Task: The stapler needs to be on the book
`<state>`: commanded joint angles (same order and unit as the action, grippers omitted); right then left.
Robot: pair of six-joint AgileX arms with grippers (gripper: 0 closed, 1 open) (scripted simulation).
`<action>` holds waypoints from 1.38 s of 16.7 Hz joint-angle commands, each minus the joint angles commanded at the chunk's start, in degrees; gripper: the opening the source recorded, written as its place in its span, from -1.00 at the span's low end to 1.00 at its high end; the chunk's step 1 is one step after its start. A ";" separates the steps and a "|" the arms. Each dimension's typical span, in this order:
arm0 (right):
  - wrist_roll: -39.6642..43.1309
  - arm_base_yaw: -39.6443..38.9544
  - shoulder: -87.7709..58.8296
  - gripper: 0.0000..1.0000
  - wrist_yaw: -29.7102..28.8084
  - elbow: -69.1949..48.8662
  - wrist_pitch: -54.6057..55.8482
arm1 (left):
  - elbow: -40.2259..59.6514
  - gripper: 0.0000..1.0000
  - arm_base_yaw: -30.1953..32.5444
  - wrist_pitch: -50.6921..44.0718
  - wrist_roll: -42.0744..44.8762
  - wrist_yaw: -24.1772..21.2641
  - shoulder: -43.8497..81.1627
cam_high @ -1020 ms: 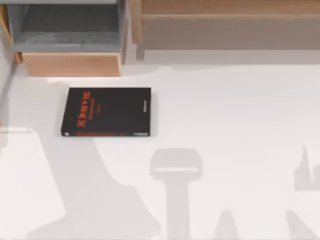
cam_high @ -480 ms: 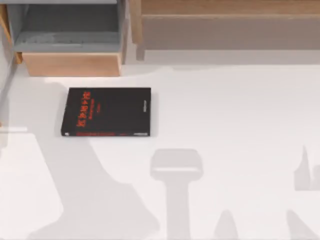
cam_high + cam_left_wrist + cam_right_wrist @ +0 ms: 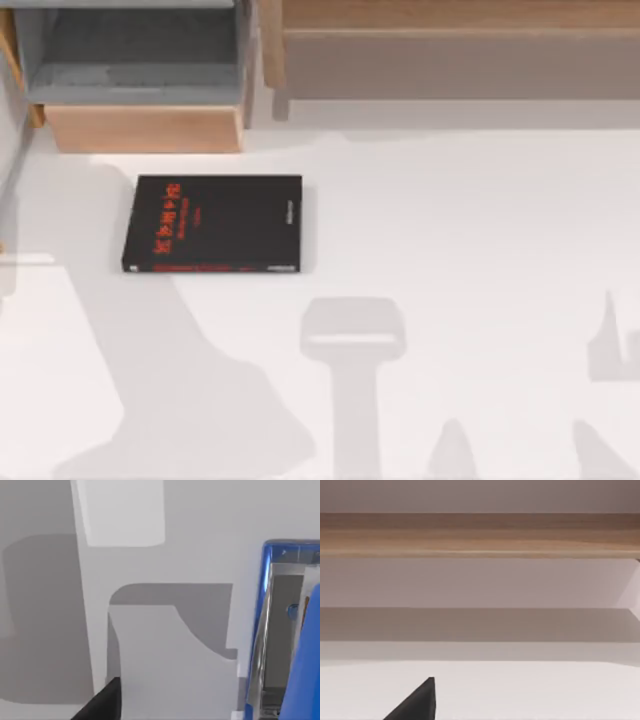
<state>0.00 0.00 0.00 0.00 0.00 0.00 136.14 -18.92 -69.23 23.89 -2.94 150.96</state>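
Note:
The black book [image 3: 212, 223] with red lettering lies flat on the white table [image 3: 470, 250], left of the middle in the top view, with nothing on its cover. In the left wrist view the bright blue stapler [image 3: 307, 680] lies close by on the white surface, its silver metal inside showing. A dark piece of my left gripper [image 3: 100, 706] sits off to one side of the stapler, apart from it. In the right wrist view a dark piece of my right gripper [image 3: 415, 704] hangs over bare table, facing the back furniture.
An open wooden drawer [image 3: 140, 75] with a grey inside stands at the back left, just behind the book. A long wooden cabinet [image 3: 450, 50] runs along the back; the right wrist view shows its board [image 3: 480, 535]. Arm shadows fall across the front of the table.
The arm shadow at the table's front left has crept slightly to the left. The book has not moved.

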 joint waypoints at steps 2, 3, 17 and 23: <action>0.00 0.00 0.00 1.00 0.00 0.00 0.00 | 0.00 0.40 0.00 0.00 0.00 0.00 0.00; 0.00 0.00 0.00 1.00 0.00 0.00 0.00 | 0.00 0.25 0.00 0.00 0.00 0.00 0.00; 0.00 0.00 0.00 1.00 0.00 0.00 0.00 | 0.00 -1.00 0.00 0.00 0.00 0.00 0.00; 0.00 0.00 0.00 1.00 0.00 0.00 0.00 | -0.13 -1.00 -0.51 -0.62 -0.93 -0.65 -2.14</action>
<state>0.00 0.00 0.00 0.00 0.00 0.00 136.01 -19.43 -69.85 22.96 -3.59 148.83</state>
